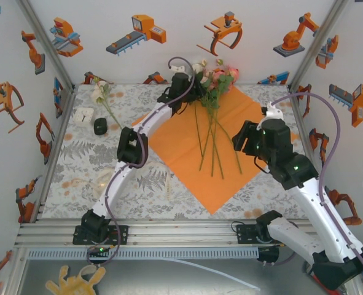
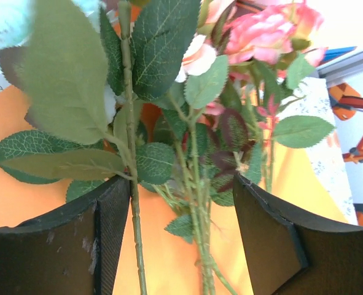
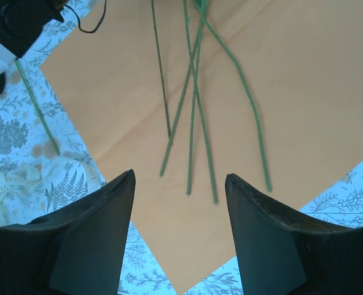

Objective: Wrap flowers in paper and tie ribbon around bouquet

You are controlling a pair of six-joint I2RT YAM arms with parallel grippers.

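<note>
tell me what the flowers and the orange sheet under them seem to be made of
The flowers look artificial, though that is not certain: probably fabric blooms and leaves on plastic stems. The leaves are matte with even veining, and the stems are slightly bumpy and green. The paper looks like thin matte orange paper. It lies flat with a faint crease.

flowers (image 1: 210, 114) — lying on paper (image 1: 181, 147) | blooms at far corner | stems fanned nearward
</note>
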